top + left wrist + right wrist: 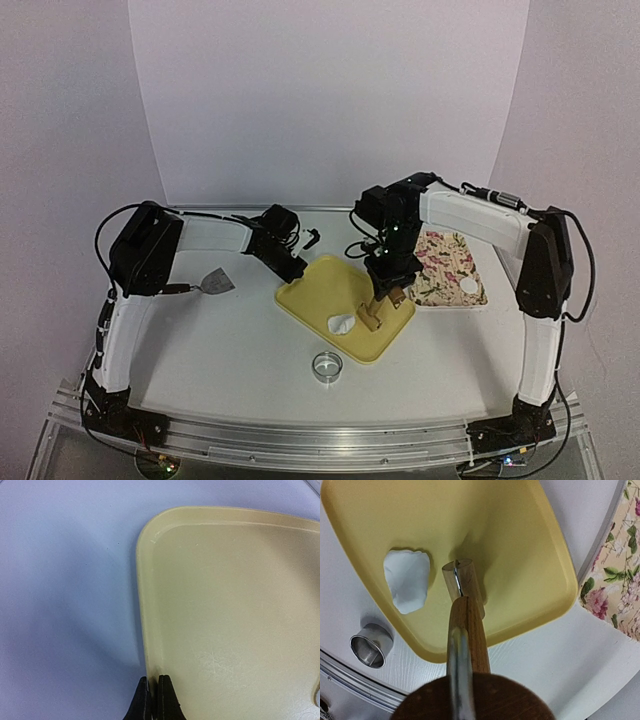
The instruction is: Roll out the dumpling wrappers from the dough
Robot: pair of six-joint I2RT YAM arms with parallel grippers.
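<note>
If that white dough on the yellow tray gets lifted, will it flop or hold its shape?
Probably floppy: the dough looks thin, with an uneven outline. It may stick to the yellow tray, lying flat against it.

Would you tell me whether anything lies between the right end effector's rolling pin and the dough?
Nothing visible does: the dough lies on the bare yellow tray, just beside the rolling pin.

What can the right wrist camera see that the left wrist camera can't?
Only the right wrist view shows the whole of the white dough, the wooden roller beside it, the shiny ring cutter on the table and the flowery cloth. Only the left wrist view shows the left gripper, pinched shut on the yellow tray at its rim. Both show that tray and the pale table.
</note>
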